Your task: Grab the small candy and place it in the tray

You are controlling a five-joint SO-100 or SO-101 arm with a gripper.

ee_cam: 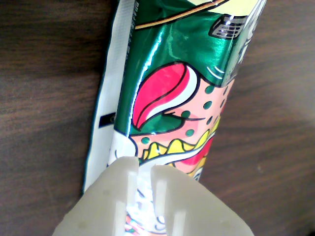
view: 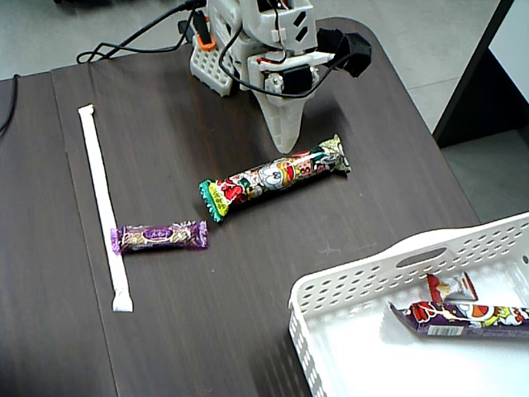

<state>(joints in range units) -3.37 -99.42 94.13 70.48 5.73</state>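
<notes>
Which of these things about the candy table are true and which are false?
1. The small candy is in the tray. True.
2. The purple bar is in the tray. False: it lies on the table.
3. The tool is at the long stick. True.
4. The tray is empty. False: it holds the small candy and a dark wrapper.
5. A white straw lies on the table. True.

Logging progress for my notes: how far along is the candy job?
Done, apparently: the small candy lies in the tray. In hand: nothing; the gripper, jaws nearly together, points down at the long cartoon-printed stick on the table. Left: nothing for this candy, as far as I can see.
</notes>
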